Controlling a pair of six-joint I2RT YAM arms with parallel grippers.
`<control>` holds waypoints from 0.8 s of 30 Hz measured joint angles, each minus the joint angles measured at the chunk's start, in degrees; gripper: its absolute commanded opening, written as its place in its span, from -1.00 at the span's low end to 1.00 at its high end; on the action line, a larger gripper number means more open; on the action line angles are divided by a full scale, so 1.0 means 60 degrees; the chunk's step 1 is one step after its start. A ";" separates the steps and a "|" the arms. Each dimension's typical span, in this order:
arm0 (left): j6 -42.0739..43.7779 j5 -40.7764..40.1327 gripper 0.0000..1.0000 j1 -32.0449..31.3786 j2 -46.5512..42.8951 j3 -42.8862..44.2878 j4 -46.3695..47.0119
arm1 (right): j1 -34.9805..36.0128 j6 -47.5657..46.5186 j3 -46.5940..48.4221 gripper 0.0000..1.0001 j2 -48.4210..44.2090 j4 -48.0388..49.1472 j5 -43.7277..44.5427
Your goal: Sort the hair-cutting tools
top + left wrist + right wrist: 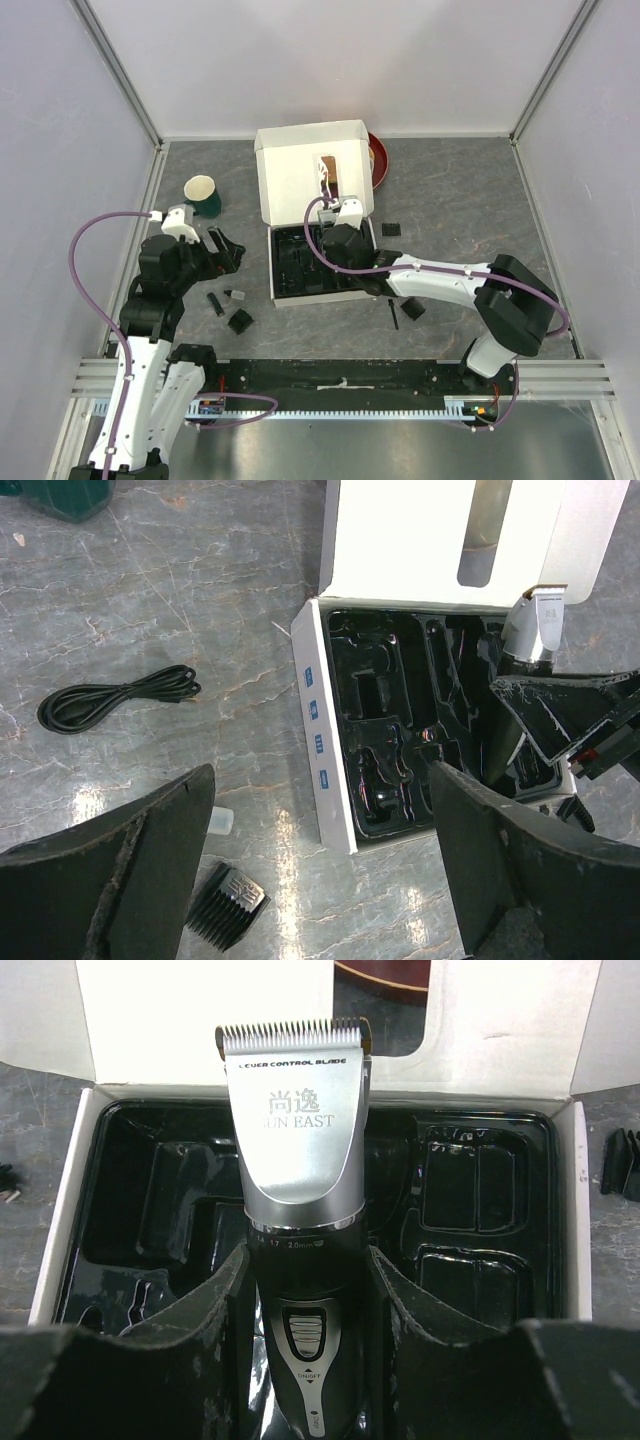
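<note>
Top view: right gripper (328, 222) is seen over the tray (290, 272), much nearer it than left gripper (225, 250). Left wrist: left jaws are spread wide, nothing held; cable (115, 695) lies ahead-left, comb guard (228, 907) just below. Right wrist: clipper (300, 1160) is clamped at its body, long axis fwd, blade twd lid, above tray's centre.

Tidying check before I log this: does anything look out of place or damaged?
Nothing looks damaged. Guards lie scattered on the table both sides of the box, the cable lies loose, and the tray looks empty; the right gripper holds the clipper over it.
</note>
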 measured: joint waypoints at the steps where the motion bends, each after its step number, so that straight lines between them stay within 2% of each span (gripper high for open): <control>1: 0.0000 -0.0004 0.86 0.0000 0.0000 0.0000 0.0000 | 0.0000 0.0011 -0.0018 -0.84 0.0007 0.0000 0.0036; 13: -0.0004 -0.0124 0.86 0.0000 0.0000 0.0000 0.0000 | 0.0007 0.0346 -0.0160 -0.79 0.0539 -0.0033 0.0317; 16: -0.0004 -0.0138 0.85 0.0000 0.0011 0.0000 0.0000 | 0.0022 0.0503 -0.0222 -0.69 0.0605 -0.0018 0.0368; 20: -0.0004 -0.0142 0.85 0.0000 0.0025 0.0000 -0.0004 | 0.0018 0.0630 -0.0222 -0.40 0.0605 -0.0029 0.0375; 24: 0.0000 -0.0142 0.85 0.0000 0.0029 0.0000 -0.0004 | 0.0018 0.0940 -0.0204 -0.25 0.0605 -0.0200 0.0452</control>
